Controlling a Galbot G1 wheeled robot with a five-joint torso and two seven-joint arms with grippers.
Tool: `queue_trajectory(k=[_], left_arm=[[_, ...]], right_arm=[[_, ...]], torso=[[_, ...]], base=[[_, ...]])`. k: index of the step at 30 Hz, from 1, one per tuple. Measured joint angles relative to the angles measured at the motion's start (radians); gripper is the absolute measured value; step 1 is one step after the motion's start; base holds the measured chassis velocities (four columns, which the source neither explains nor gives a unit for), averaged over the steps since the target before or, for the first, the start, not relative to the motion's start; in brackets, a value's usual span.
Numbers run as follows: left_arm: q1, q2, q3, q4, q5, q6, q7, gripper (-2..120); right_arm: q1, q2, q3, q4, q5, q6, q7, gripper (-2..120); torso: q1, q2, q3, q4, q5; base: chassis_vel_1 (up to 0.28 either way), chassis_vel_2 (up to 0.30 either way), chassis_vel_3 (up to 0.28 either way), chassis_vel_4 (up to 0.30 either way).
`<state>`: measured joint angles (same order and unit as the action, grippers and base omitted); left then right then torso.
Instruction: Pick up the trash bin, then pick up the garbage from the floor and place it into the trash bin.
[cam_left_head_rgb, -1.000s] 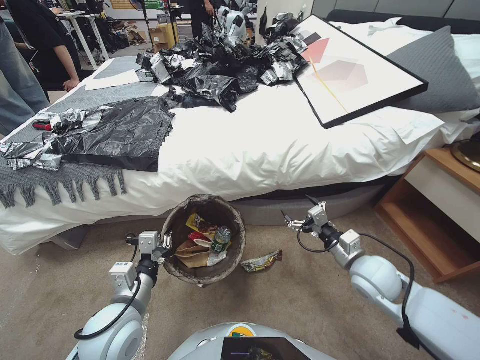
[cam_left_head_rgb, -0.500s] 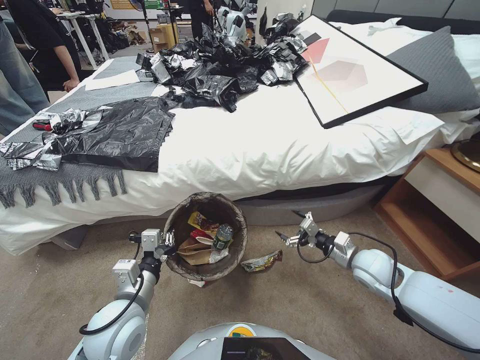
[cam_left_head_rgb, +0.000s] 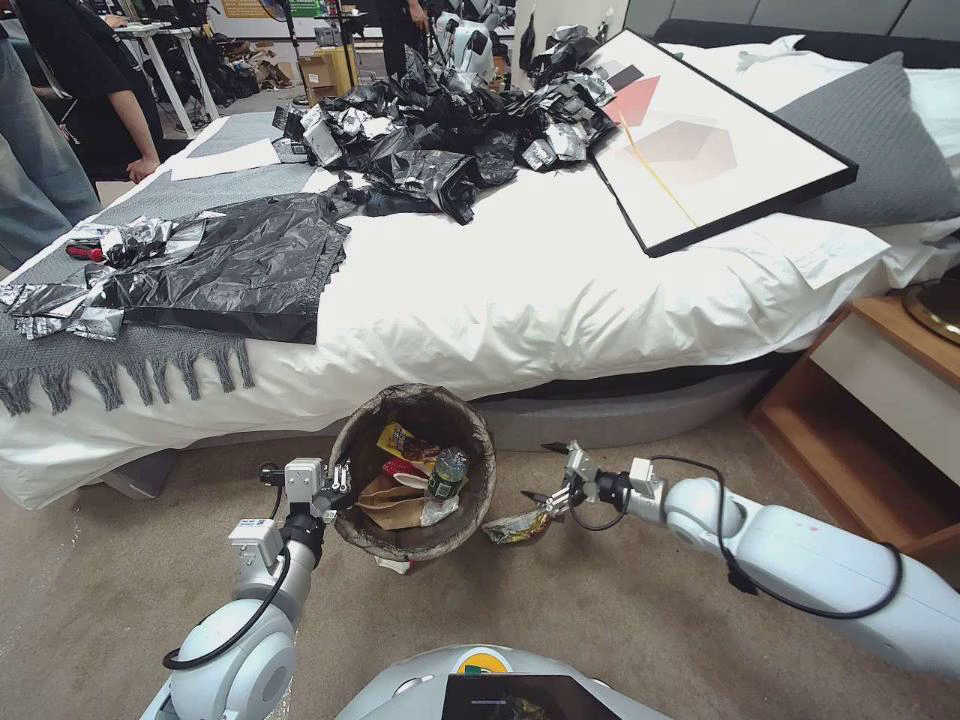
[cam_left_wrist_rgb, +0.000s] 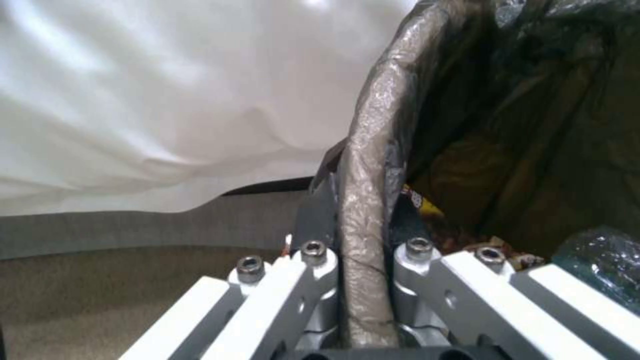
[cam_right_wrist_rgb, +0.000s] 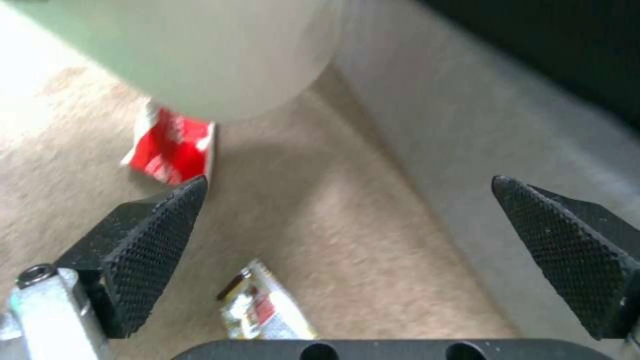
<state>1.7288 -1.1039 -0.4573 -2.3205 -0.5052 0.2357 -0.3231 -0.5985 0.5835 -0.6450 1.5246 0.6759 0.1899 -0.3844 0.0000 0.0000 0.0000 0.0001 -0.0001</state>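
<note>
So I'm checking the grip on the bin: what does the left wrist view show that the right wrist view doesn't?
Left wrist view: the left claw shut on the dark-bag-lined rim of the round white plastic trash bin, with litter inside.

Right wrist view: the open right claw above a yellow-green crinkled snack wrapper on the beige carpet, and a red-and-white packet beside the bin's base.

Both: bin, carpet, grey bed base.

The trash bin (cam_left_head_rgb: 413, 545) covers most of a red-and-white packet (cam_left_head_rgb: 397, 566) beneath it. In the right wrist view the wrapper (cam_right_wrist_rgb: 263, 310) is blurred, its lower end cut off.
</note>
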Motion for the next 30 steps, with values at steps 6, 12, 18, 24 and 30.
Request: queue_trajectory(k=[6,12,18,24,30], left_arm=[[0.0,0.0,-0.002,-0.001,0.0,0.0,0.0,4],[0.001,0.0,-0.005,-0.003,-0.001,0.0,-0.001,4],[-0.005,-0.003,-0.001,-0.004,-0.001,0.0,-0.001,4],[-0.009,-0.007,0.005,-0.003,0.001,0.0,-0.002,4],[-0.004,-0.01,0.005,-0.002,0.004,0.0,-0.002,4]], right_arm=[[0.023,0.033,-0.034,-0.045,0.0,0.002,-0.023,100],[0.027,0.07,-0.052,-0.099,-0.003,0.007,-0.042,100],[0.005,0.121,-0.05,-0.178,-0.029,0.021,-0.063,100],[-0.024,0.175,-0.033,-0.281,-0.068,0.039,-0.081,100],[-0.037,0.217,-0.022,-0.357,-0.081,0.049,-0.092,100]], torso=[[0.0,0.0,0.0,-0.0001,0.0],[0.0,0.0,0.0,-0.0002,-0.0001],[0.0,0.0,0.0,-0.0002,0.0],[0.0,0.0,0.0,-0.0002,0.0002],[0.0,0.0,0.0,-0.0001,-0.0001]], base=[[0.0,0.0,0.0,0.0],[0.0,0.0,0.0,0.0],[0.0,0.0,0.0,0.0],[0.0,0.0,0.0,0.0],[0.0,0.0,0.0,0.0]])
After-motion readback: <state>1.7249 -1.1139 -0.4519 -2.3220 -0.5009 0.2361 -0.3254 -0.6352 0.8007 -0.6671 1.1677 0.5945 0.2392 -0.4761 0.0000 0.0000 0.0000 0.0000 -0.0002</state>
